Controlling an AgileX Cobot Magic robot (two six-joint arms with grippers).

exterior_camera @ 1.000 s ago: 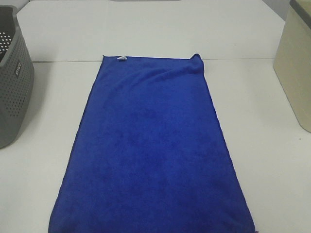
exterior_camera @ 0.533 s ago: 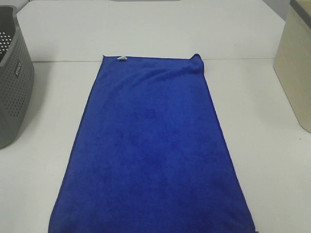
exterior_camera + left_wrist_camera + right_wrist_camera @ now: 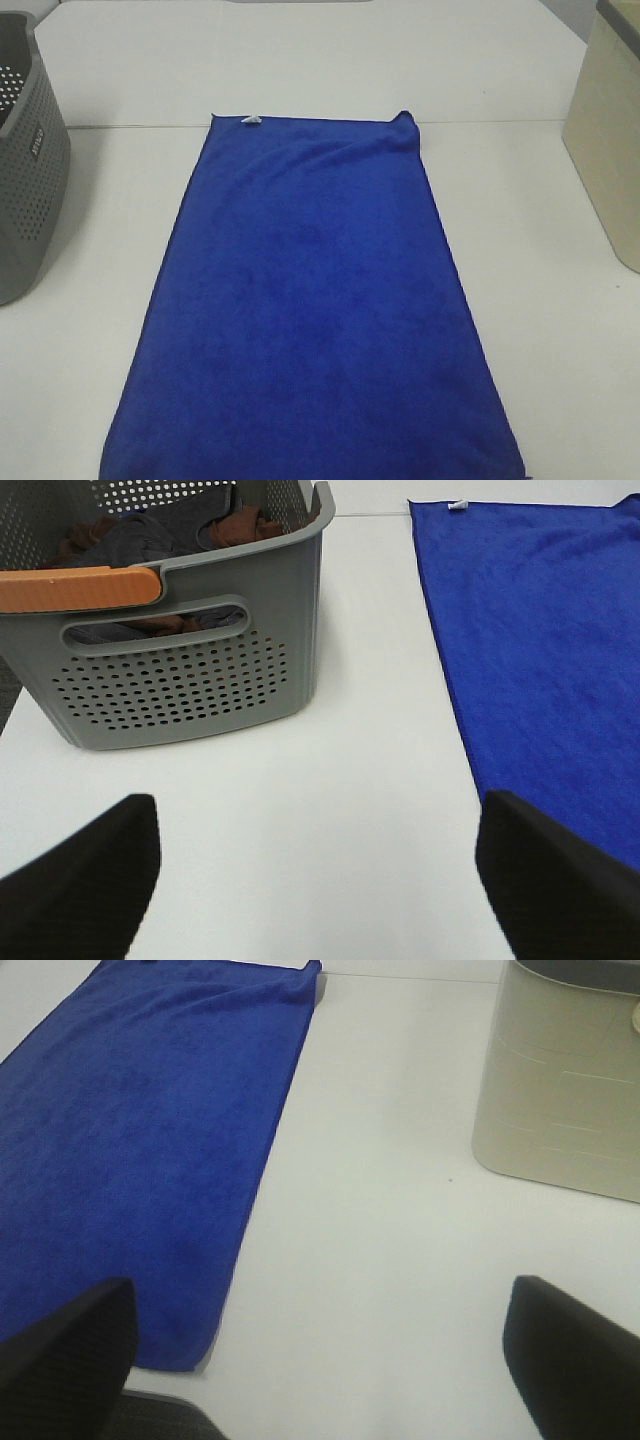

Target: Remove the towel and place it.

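The towel [image 3: 310, 310] is being left flat on the surface [image 3: 540, 280]; both grippers, left [image 3: 315, 880] and right [image 3: 320, 1360], are being held open, empty. A near corner should be pinched cleanly.

A small pale label on the grey basket [image 3: 30, 190] side is too blurred to read

Towel [image 3: 310, 310]: royal-blue plush rectangle, spread flat lengthwise on the desk [image 3: 540, 330], small white tag [image 3: 250, 120] at far corner.
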